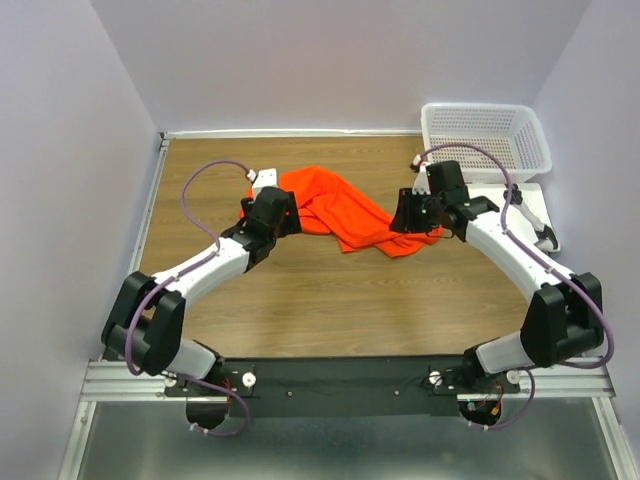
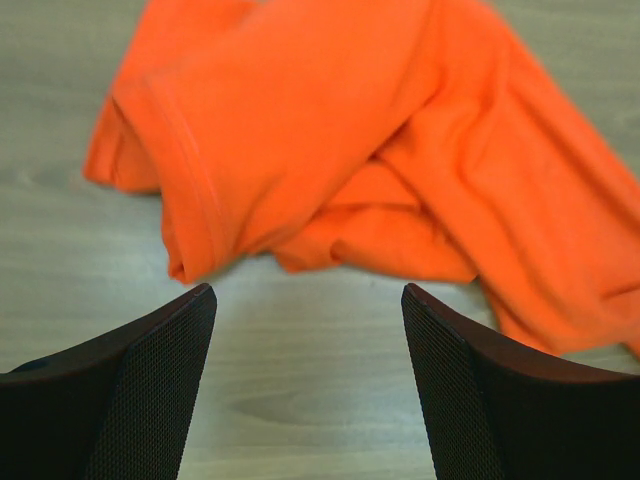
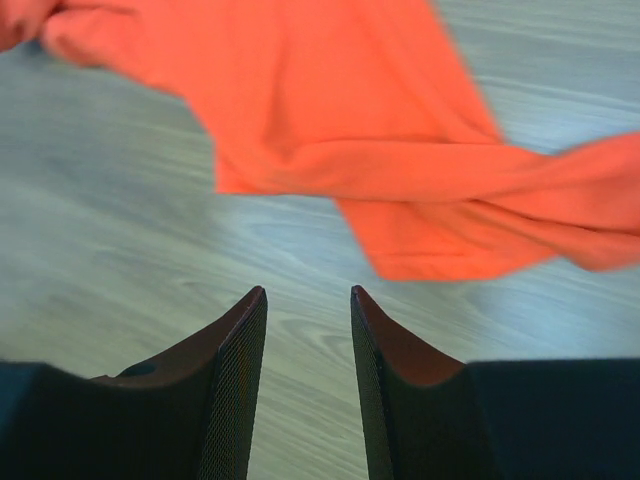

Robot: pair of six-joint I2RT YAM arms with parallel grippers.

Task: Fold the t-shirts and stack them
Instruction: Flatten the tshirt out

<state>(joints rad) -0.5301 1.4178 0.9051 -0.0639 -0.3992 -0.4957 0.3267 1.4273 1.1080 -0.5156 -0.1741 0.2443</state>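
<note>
Left claw (image 2: 308,292) spread wide, right claw (image 3: 308,292) narrowly parted, both empty beside a crumpled bright orange-red cloth t-shirt (image 1: 345,212) on the wooden counter (image 1: 330,300); spreading it flat looks the step in hand, likely needing grips on opposite edges.

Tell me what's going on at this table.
An orange-red t-shirt lies crumpled and unfolded on the table. The robot's left tool and right tool sit at opposite sides of it, both open and gripping nothing. The white basket stands at the far right corner.
</note>
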